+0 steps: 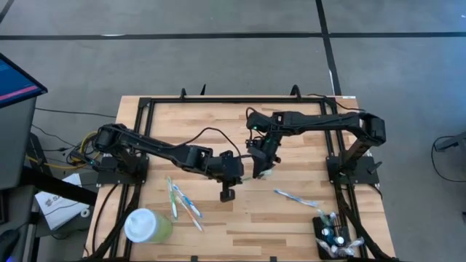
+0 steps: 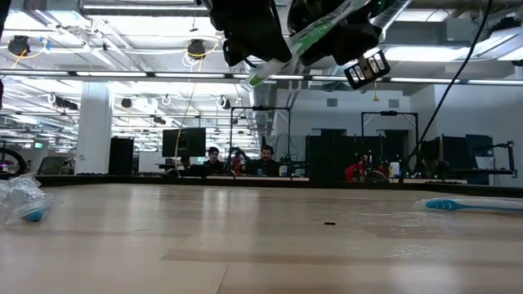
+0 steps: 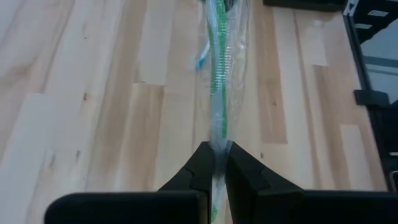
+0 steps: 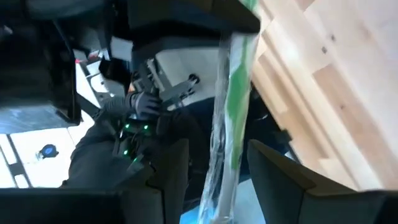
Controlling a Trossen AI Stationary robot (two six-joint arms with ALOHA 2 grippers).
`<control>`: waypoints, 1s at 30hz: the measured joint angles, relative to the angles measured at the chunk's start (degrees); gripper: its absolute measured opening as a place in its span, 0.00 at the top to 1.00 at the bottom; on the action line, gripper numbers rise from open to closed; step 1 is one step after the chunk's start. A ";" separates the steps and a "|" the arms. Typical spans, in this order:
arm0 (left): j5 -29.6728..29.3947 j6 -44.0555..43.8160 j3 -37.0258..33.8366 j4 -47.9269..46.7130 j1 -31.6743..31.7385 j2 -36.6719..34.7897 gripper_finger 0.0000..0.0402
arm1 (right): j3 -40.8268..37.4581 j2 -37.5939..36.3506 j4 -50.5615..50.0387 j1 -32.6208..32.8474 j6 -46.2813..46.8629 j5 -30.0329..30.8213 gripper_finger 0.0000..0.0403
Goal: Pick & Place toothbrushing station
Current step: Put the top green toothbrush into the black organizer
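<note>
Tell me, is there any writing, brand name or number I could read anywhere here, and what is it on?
None can be read.
The white box on the floor left of the table has dark marks, too small to read.
The screen at the far left shows only coloured bands, no legible words.
The wrapped green toothbrush shows no readable print.
The pale green cup has no visible label.

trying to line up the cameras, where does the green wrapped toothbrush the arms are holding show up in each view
High view: green wrapped toothbrush at table centre, between the left gripper and right gripper.
Low view: top centre, slanting, up off the table.
Left wrist view: runs up the middle from the shut fingers.
Right wrist view: hangs centre between the fingers.
Shared landmark: the light wooden table.
</note>
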 joint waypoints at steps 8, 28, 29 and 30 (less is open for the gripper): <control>0.42 -0.73 0.00 -0.59 -0.04 -0.02 0.97 | 0.00 0.00 0.22 0.00 -0.50 1.47 0.61; 0.32 -2.24 0.00 -1.95 0.28 -0.04 0.97 | 0.00 0.00 0.22 -0.31 -1.33 1.63 0.78; 0.32 -2.16 0.00 -1.95 0.28 -0.04 0.97 | 0.00 0.00 0.22 -0.46 -1.33 1.59 0.79; 0.28 -2.16 0.00 -1.95 0.28 -0.04 0.97 | 0.00 0.00 0.22 -0.52 -1.33 1.57 0.80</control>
